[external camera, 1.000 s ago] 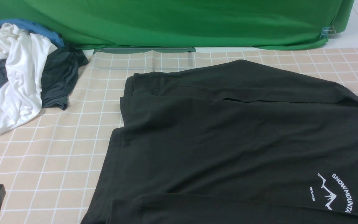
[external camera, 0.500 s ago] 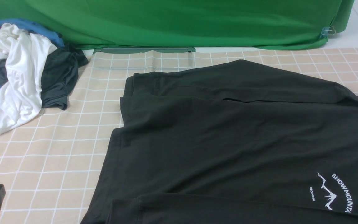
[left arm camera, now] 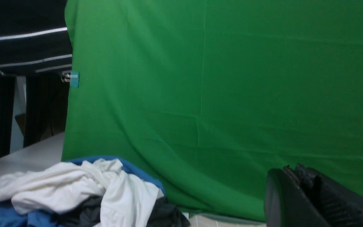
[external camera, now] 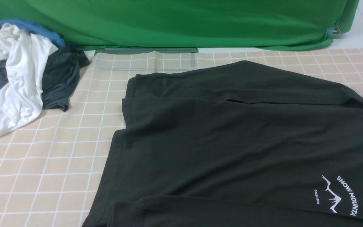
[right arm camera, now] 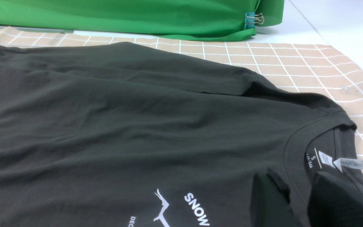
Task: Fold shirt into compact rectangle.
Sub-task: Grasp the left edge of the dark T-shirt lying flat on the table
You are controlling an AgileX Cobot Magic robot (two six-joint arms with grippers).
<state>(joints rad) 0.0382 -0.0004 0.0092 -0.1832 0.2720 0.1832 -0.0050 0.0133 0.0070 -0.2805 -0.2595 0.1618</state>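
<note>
Black cotton shirt [external camera: 232, 142] lies spread flat on the beige checked cloth [external camera: 43, 157], centre to right, running off the near and right edges of the front view. The white print [external camera: 342, 195] near the right edge reads "SNOW MOUNTA", the rest cut off, with a mountain outline and small "DECEMBER". The neck label [right arm camera: 321, 159] in the collar shows "S" and "165/84A"; the grey tag beside it is too blurred to read. Versus a second ago, the dark tip of the left arm at the near-left corner of the front view is gone bar a sliver at the edge; the shirt has not moved. Left gripper [left arm camera: 295, 171] shows only in its wrist view, fingers pressed together, holding nothing, facing the green backdrop [external camera: 184, 22]. Right gripper [right arm camera: 298, 181] is out of the front view; its wrist view shows the jaws part-way apart over the collar, tips in view, nothing visibly held. White garment [external camera: 17, 78] is heaped with blue and dark grey ones far left.
</note>
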